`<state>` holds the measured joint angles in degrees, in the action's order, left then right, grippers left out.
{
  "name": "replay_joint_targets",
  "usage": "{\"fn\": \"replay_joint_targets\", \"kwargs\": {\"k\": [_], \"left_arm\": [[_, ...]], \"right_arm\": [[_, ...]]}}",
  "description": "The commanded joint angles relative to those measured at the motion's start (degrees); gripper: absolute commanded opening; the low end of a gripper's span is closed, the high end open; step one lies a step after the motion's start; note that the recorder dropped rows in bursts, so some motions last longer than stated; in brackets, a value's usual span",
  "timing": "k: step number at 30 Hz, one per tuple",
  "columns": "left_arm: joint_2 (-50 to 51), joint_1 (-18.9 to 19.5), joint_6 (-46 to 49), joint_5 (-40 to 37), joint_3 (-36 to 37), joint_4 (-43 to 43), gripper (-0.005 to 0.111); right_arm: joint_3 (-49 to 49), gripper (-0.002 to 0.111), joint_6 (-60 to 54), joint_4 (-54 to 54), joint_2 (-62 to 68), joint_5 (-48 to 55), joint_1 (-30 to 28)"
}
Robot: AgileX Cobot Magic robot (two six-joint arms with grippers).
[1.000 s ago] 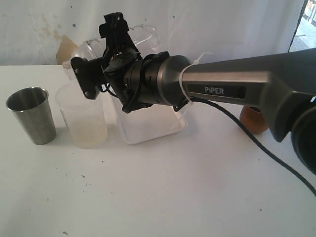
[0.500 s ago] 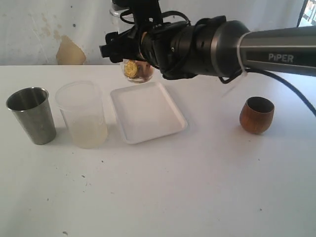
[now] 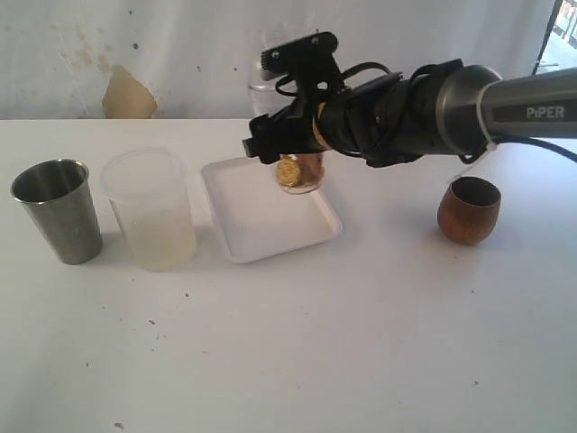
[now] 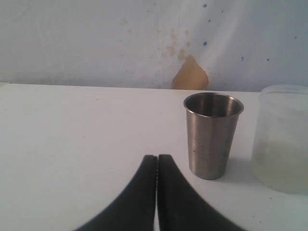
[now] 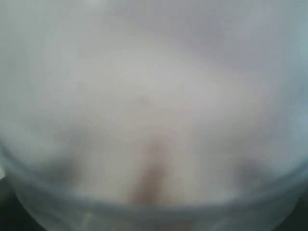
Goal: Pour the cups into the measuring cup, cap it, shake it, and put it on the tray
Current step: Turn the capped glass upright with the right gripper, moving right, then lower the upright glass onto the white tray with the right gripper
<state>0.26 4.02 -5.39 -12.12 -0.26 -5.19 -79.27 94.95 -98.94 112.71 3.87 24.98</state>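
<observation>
- Your measuring cup (image 3: pixel 300 173) — clear, brown-gold contents at its base — hangs over the white tray (image 3: pixel 243 225).
- Steel tumbler (image 3: pixel 59 212) upright far left; wooden cup (image 3: pixel 469 209) upright right.

The grey right arm (image 3: pixel 518 95) reads "PIPER", its wrist (image 3: pixel 388 122) and cables (image 3: pixel 365 69) black, like the left claw (image 4: pixel 157 161).
</observation>
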Motion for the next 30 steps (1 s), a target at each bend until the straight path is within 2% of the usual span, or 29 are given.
{"fn": "replay_joint_targets", "kwargs": {"k": [1,3,5,8,11,13,18,21,30], "left_arm": [[-0.3,-0.2,-0.2,0.5,0.3,0.0,0.001],[-0.3,-0.2,-0.2,0.5,0.3,0.0,0.001],[-0.3,-0.2,-0.2,0.5,0.3,0.0,0.001],[-0.3,-0.2,-0.2,0.5,0.3,0.0,0.001],[-0.3,-0.2,-0.2,0.5,0.3,0.0,0.001],[-0.3,-0.2,-0.2,0.5,0.3,0.0,0.001],[-0.3,-0.2,-0.2,0.5,0.3,0.0,0.001],[-0.3,-0.2,-0.2,0.5,0.3,0.0,0.001],[-0.3,-0.2,-0.2,0.5,0.3,0.0,0.001]], "right_arm": [[-3.5,0.000,-6.5,-1.0,-0.6,-11.0,0.0],[-3.5,0.000,-7.4,2.1,-0.5,-10.4,-0.8],[-3.5,0.000,-11.9,7.2,-0.5,-15.9,-2.4],[-2.6,0.000,-24.6,23.2,-0.6,-31.8,-5.9],[0.0,0.000,-34.9,42.1,-0.6,-35.2,-7.4],[1.8,0.000,-41.4,49.1,-0.6,-36.2,-7.4],[4.0,0.000,-47.0,50.9,1.9,-43.4,-7.3],[4.0,0.000,-48.6,50.7,4.2,-42.5,-7.3],[4.0,0.000,-63.0,49.6,8.1,-39.8,-7.3]]}}
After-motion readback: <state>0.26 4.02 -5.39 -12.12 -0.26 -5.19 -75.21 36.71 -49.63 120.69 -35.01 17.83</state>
